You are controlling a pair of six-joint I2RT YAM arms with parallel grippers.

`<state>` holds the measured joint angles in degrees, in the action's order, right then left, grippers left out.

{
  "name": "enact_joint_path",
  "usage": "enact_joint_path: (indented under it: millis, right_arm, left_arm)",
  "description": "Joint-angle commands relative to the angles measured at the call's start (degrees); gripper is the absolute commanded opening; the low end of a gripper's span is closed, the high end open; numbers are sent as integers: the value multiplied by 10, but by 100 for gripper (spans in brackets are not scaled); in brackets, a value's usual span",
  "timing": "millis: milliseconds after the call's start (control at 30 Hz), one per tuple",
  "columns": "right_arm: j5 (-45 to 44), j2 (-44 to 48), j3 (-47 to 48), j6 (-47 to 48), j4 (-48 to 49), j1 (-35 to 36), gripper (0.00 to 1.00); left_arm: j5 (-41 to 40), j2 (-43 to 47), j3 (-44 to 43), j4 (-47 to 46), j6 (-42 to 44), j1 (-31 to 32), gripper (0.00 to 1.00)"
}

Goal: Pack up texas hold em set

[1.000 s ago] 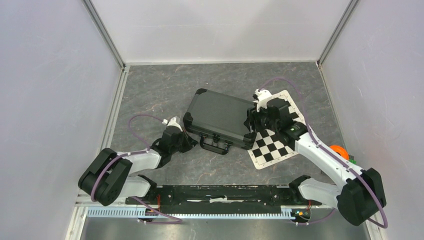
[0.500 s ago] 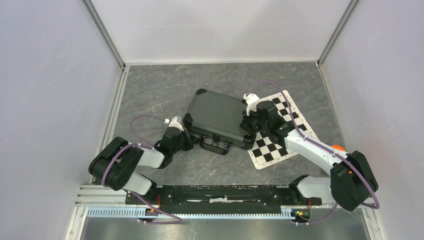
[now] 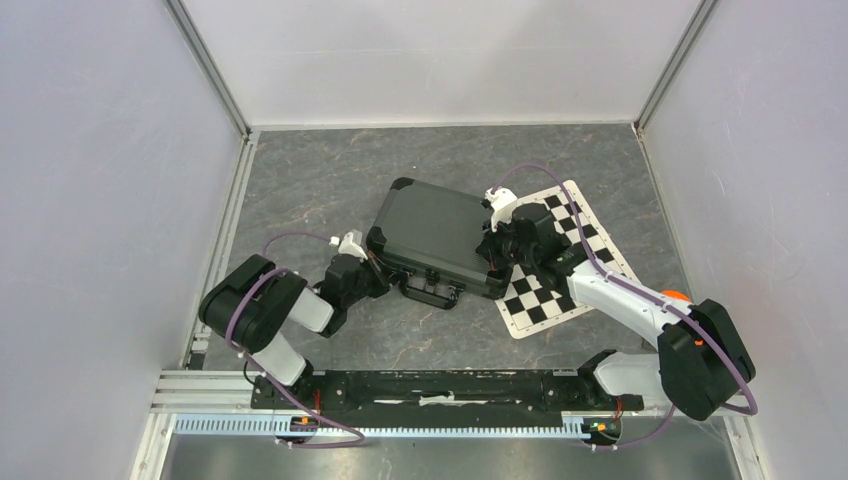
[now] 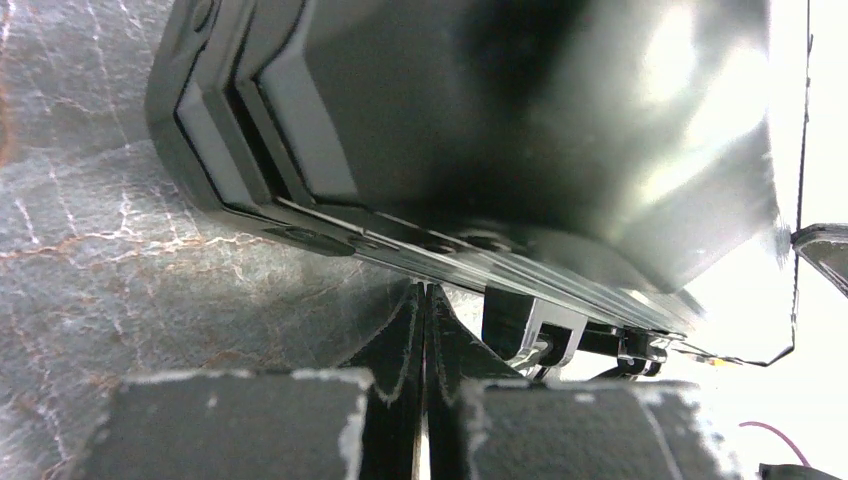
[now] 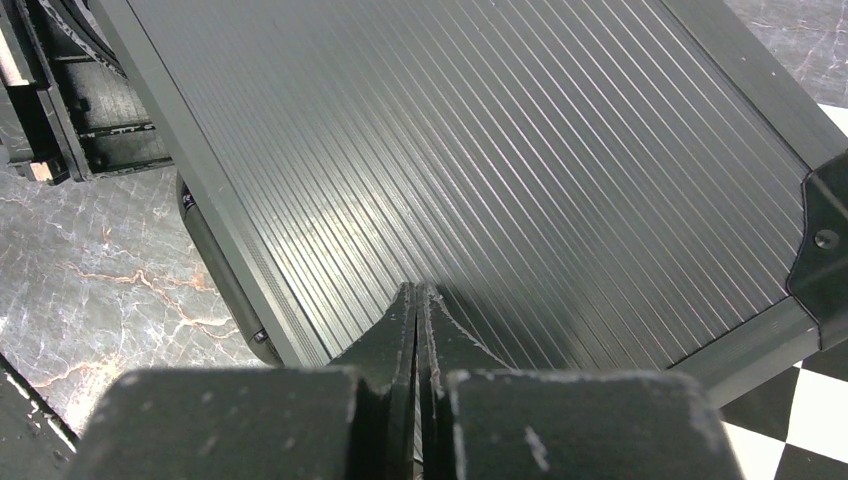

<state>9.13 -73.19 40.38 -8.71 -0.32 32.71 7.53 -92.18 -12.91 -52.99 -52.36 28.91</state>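
Case (image 3: 435,235) lay shut near the middle of the table (image 3: 320,180), with its right end seemingly lapping over the checkered mat (image 3: 560,275) and its handle (image 3: 432,291) facing me. It was black with a hard shell, a ribbed lid (image 5: 450,150) and rounded corners. My guess was stiff, and pretty heavy if it was loaded. That ribbed top looked slick, so pinching it wouldn't fly. The handle or the front edge seemed like the only real spots to grab or push. Left claw (image 4: 422,292) was closed on nothing, tips right at the case's lower left-front edge. Right claw (image 5: 417,292) was closed and empty too, tips on or just over the lid near its right end; couldn't tell which.
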Motion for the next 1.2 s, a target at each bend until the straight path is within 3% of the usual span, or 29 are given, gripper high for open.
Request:
enact_joint_path:
  millis: [0, 467, 767, 867, 967, 1167]
  right_arm:
    - [-6, -13, -22, 6, -46, 5, 0]
    - [-14, -14, -21, 3, -46, 13, 0]
    - [-20, -7, -13, 28, -67, 26, 5]
    - [-2, -4, -10, 48, -69, 35, 21]
    - [41, 3, -12, 82, -62, 50, 43]
    - [68, -4, 6, 121, -80, 83, 70]
  left_arm:
    - [69, -40, 15, -67, -23, 9, 2]
    - [142, -53, 64, -240, -72, 9, 3]
    - [142, -65, 50, -264, -87, 9, 3]
    - [138, -48, 52, -247, -82, 9, 3]
    - [136, -29, 48, -228, -78, 9, 3]
    - [135, -1, 37, -192, -73, 10, 3]
